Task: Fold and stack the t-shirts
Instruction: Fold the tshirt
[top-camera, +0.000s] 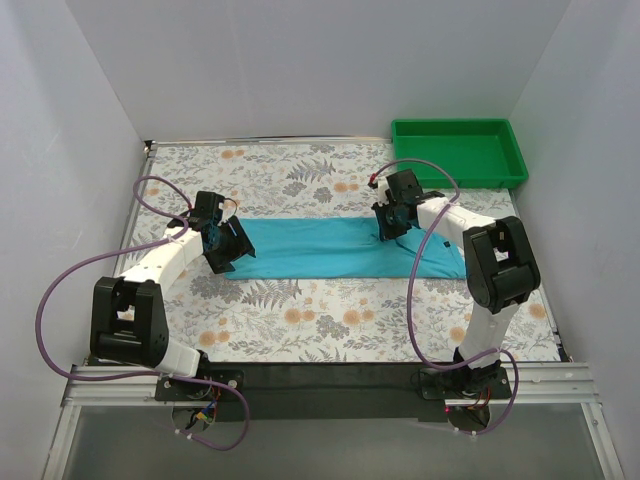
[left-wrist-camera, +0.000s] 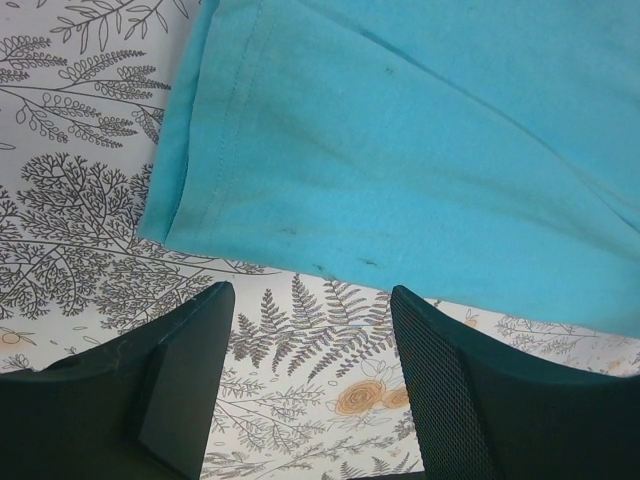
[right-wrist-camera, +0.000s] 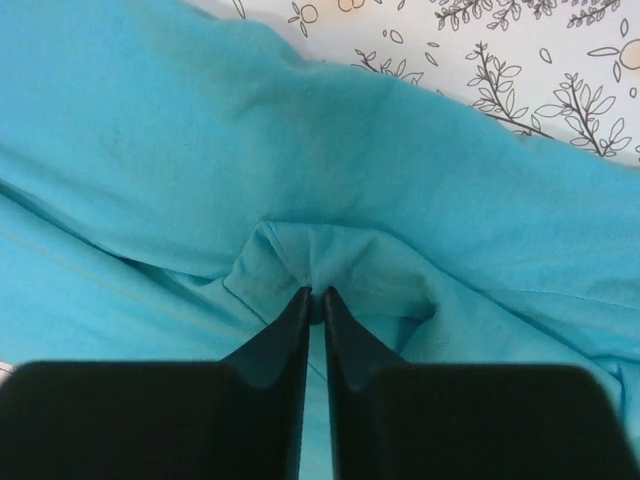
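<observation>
A turquoise shirt (top-camera: 320, 248) is seen laid out in a long band across the middle of the floral-patterned table (top-camera: 300, 315). A small fold, apparently near its right end, is clamped in the right gripper (right-wrist-camera: 315, 293). The left gripper (left-wrist-camera: 310, 300) is held with fingers apart just beside the shirt's left end. A green tray (top-camera: 455, 127) is set at the far right.

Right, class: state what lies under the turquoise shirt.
The floral table cover shows around the turquoise shirt and presumably runs beneath; anything else underneath is hidden.
</observation>
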